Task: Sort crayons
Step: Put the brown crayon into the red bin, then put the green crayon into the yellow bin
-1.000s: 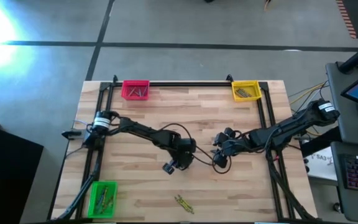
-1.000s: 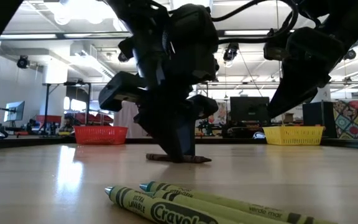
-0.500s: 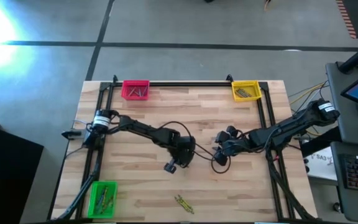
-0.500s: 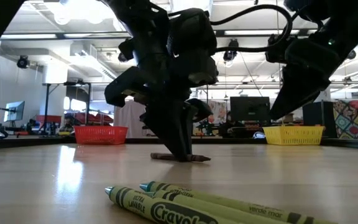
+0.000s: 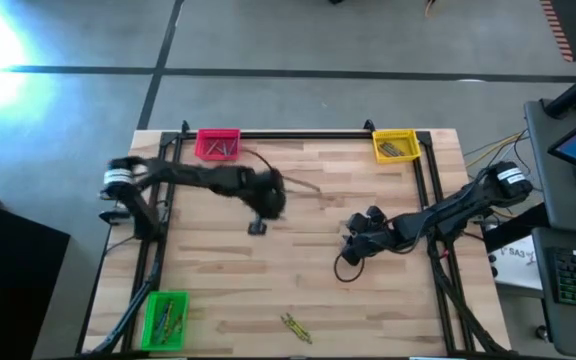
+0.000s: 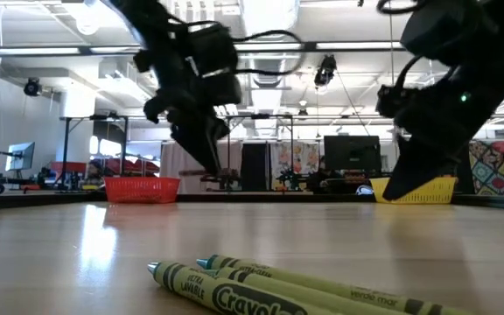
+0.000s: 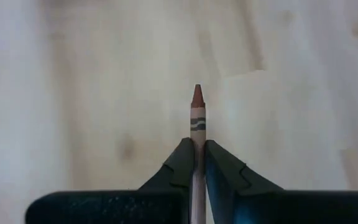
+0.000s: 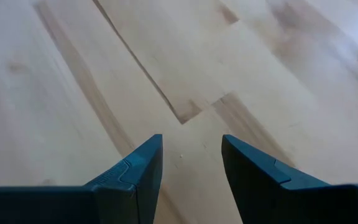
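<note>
Left pincer [image 7: 197, 163] clenched on a brownish-red crayon [image 7: 197, 112], tip poking out past the fingertips, lifted clear of the wooden tabletop [image 5: 308, 280] and seen in the high view just right of and a little nearer than the pink bin [image 5: 218, 145]. Same crayon visible in the low view as a short dark stick [image 6: 220, 178] held level in the air, to the right of the pink bin [image 6: 142, 189]. Right pincer [image 8: 191, 165] released, fingers apart over bare wood, hovering well right of the pink bin and nearer the yellow bin [image 5: 396, 146]. Two olive-yellow crayons [image 5: 294, 326] lying side by side, touching, at the tabletop's near edge, far from the pink bin. More crayons inside the pink bin, the yellow bin and the green bin [image 5: 166, 318].
</note>
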